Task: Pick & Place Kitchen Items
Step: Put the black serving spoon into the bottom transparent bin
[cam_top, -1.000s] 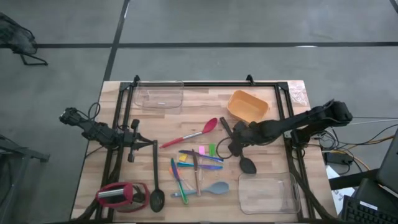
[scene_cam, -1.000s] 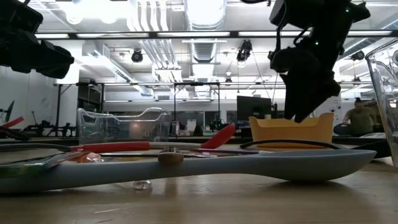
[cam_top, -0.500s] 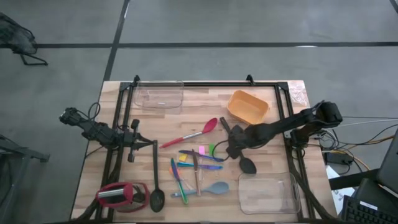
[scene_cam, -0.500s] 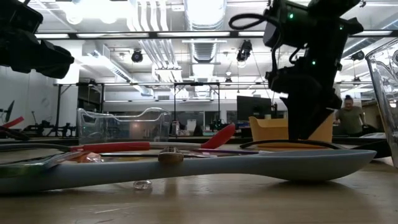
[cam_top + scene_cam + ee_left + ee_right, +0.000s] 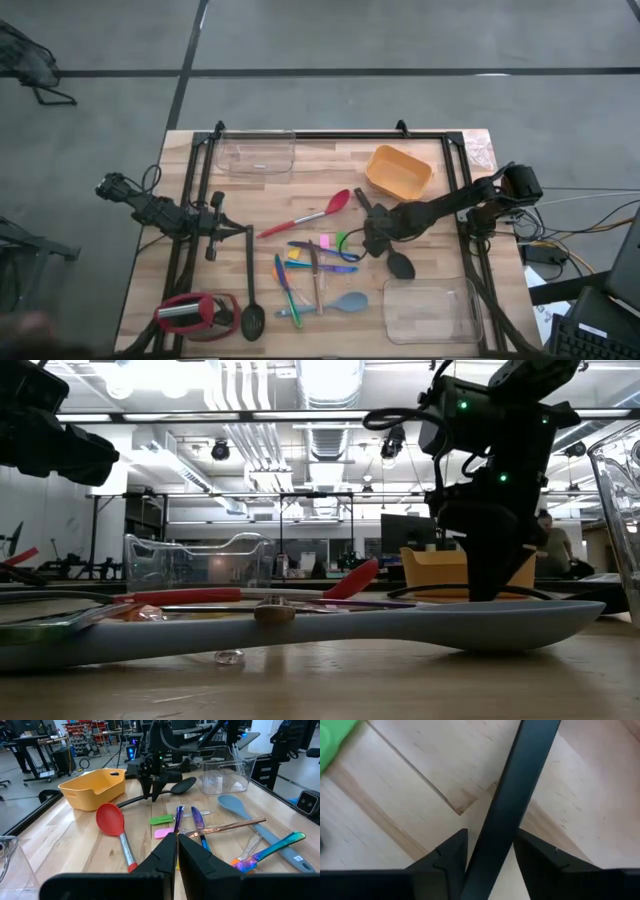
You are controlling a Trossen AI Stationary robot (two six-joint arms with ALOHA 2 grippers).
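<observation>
Only the right wrist view showed the black spoon handle (image 5: 512,795) running between the right tool's (image 5: 487,852) two fingers, partly open, one on each side, not clearly squeezing it. From above, that tool (image 5: 372,238) sat over the handle of the black spoon (image 5: 398,264) just right of the table's (image 5: 330,160) middle. The orange tub (image 5: 398,171) at 1 o'clock and both clear tubs (image 5: 256,153) looked empty. The left tool (image 5: 213,238) waited at 9 o'clock, shut, holding nothing. A second black spoon (image 5: 251,318) lay at 7 o'clock.
</observation>
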